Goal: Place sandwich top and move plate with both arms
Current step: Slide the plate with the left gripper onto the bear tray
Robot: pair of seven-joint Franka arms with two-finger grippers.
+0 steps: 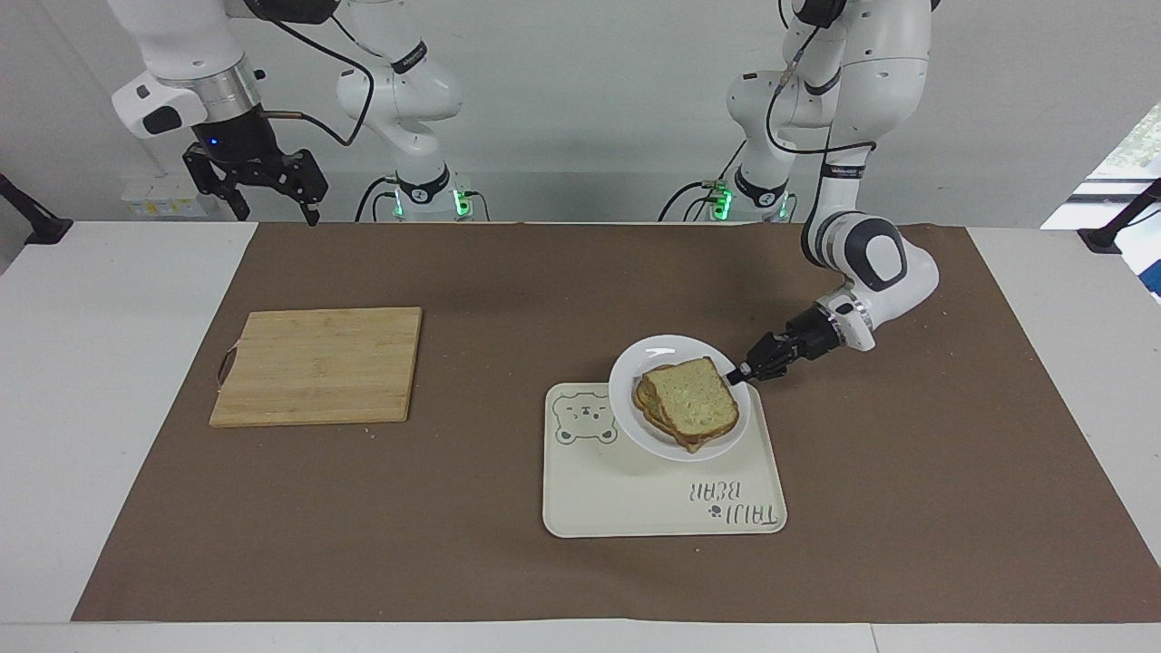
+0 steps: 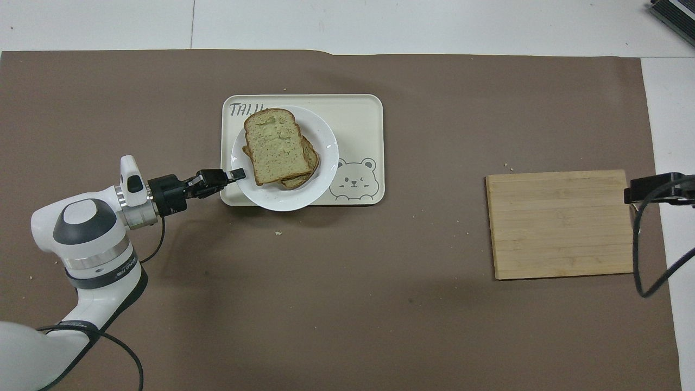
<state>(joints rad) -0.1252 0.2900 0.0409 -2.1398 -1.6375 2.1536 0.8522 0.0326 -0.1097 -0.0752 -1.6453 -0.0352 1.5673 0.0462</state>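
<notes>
The sandwich top (image 1: 696,395) (image 2: 277,145), a pale greenish-beige slice with a brown crust, lies on top of a stack of bread on the small white plate (image 1: 632,399) (image 2: 326,142). My left gripper (image 1: 739,373) (image 2: 237,174) is shut on the plate's rim at the side toward the left arm's end and holds the plate over the cream bear tray (image 1: 635,499) (image 2: 358,117). My right gripper (image 1: 272,195) hangs open and empty in the air by the table's edge at the right arm's end, where that arm waits.
A wooden cutting board (image 1: 319,365) (image 2: 560,223) lies on the brown mat toward the right arm's end. A crumb (image 2: 278,233) lies on the mat nearer to the robots than the tray.
</notes>
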